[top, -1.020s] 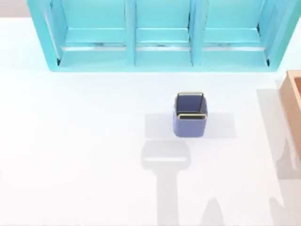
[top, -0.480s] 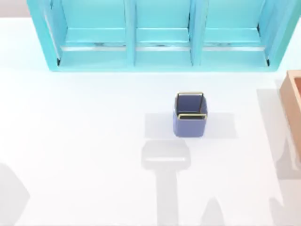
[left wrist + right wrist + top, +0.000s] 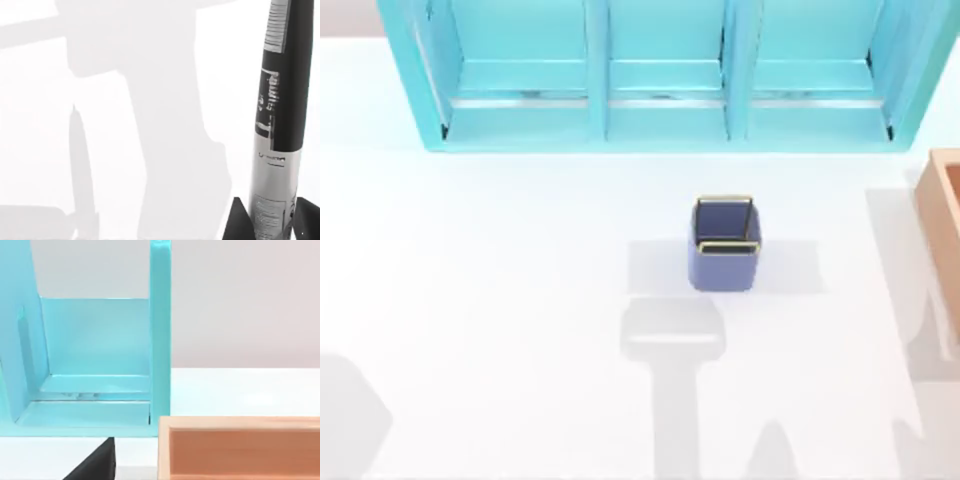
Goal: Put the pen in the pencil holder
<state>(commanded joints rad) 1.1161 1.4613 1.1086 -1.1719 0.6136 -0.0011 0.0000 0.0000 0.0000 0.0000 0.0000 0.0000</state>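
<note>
Left gripper (image 3: 270,220): jaws pinch the pen (image 3: 280,100) at its silver end, dark barrel pointing away over bare table (image 3: 150,150), likely readied for an end-first drop. Pencil holder (image 3: 725,245) stands upright mid-table before the turquoise shelf unit (image 3: 660,75); wooden box (image 3: 942,215) at right edge. Right gripper (image 3: 95,465): fingers' state cannot be told. A shadow has grown at the table's lower left since a second ago.
</note>
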